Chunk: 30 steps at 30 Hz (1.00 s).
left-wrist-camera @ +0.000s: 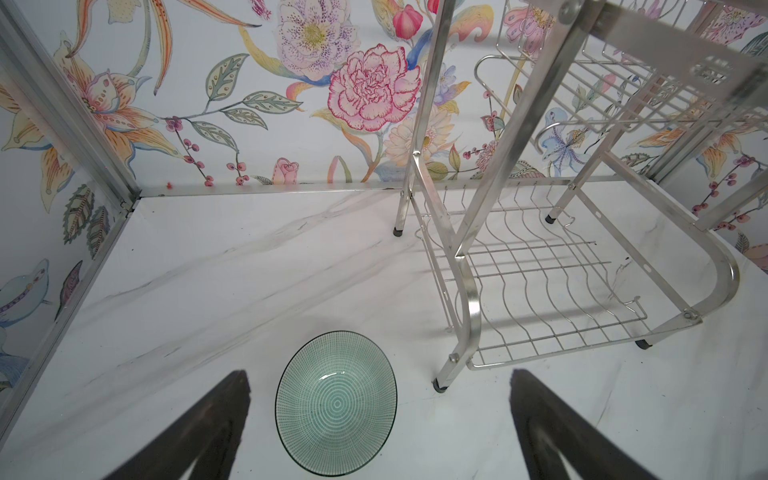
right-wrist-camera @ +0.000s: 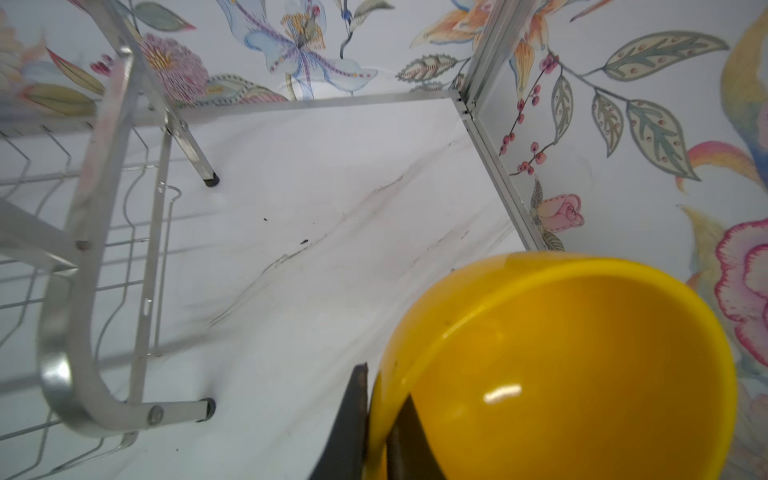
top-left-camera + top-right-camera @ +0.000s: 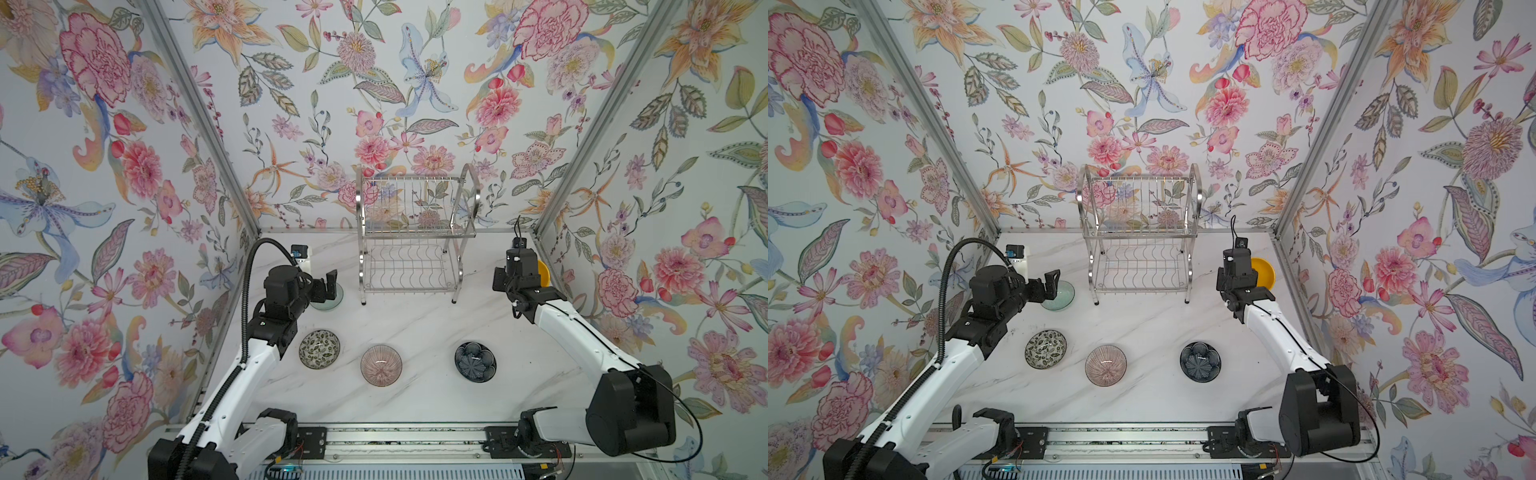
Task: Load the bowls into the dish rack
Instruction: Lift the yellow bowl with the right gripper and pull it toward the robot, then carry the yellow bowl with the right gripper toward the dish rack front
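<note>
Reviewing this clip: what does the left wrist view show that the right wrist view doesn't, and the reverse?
Only the left wrist view: the pale green bowl, upright on the table and seen between the spread fingers of the open left claw, which does not touch it. Only the right wrist view: the yellow bowl, tilted, its rim pinched by the shut right claw. Both: the dish rack with no bowl visible in it, the white marble table and the floral walls.
</note>
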Motion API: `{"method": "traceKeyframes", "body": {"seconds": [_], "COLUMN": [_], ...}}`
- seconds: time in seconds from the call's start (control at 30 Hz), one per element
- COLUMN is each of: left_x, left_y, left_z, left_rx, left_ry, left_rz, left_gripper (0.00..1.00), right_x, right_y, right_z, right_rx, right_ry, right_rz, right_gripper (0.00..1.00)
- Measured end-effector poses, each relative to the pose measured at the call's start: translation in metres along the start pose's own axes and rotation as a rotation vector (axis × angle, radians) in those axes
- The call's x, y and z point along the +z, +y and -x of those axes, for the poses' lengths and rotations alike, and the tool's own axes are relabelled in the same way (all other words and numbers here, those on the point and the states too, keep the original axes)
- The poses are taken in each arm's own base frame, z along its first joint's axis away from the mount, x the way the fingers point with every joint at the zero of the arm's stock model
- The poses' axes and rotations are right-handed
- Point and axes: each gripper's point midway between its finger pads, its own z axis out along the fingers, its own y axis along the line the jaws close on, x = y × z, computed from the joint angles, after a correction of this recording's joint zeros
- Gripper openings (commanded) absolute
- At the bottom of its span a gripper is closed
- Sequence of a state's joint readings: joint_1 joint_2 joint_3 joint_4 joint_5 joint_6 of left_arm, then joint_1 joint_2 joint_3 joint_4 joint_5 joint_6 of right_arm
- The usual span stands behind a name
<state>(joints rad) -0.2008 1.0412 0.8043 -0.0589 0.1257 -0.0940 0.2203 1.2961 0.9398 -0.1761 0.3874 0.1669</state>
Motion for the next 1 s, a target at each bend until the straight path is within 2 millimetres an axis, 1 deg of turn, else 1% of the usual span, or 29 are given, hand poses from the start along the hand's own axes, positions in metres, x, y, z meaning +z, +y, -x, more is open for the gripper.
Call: {"method": "traceKeyframes", "body": {"seconds": [0.1, 0.2, 0.33, 0.5, 0.73, 0.87, 1.0], "left_x": [0.003, 0.005, 0.007, 0.007, 0.006, 0.003, 0.001], "left_y": [-0.001, -0.003, -0.005, -0.010, -0.012, -0.013, -0.011], "left_z": [-0.003, -0.006, -0.009, -0.012, -0.011, -0.008, -0.005], "left_rx": [-0.001, -0.002, -0.008, -0.010, -0.009, -0.009, -0.009], "left_ry": [0.010, 0.022, 0.032, 0.036, 0.032, 0.020, 0.008], "left_rz": [-0.004, -0.017, -0.033, -0.062, -0.077, -0.077, -0.075], "left_gripper": [0.99, 0.99, 0.99, 0.99, 0.99, 0.99, 0.99], "right_x": [-0.023, -0.045, -0.063, -0.077, -0.098, -0.103, -0.104], "right_y": [0.013, 0.030, 0.051, 0.071, 0.118, 0.141, 0.159], "right_z": [0.002, -0.002, -0.009, -0.015, -0.030, -0.029, -0.025], "right_rx": [0.017, 0.008, -0.022, -0.080, -0.194, -0.239, -0.244], "right_ry": [-0.072, -0.139, -0.203, -0.258, -0.355, -0.406, -0.450], "right_rz": [0.052, 0.115, 0.178, 0.223, 0.360, 0.406, 0.443], "right_gripper": [0.10, 0.11, 0.10, 0.10, 0.10, 0.10, 0.10]}}
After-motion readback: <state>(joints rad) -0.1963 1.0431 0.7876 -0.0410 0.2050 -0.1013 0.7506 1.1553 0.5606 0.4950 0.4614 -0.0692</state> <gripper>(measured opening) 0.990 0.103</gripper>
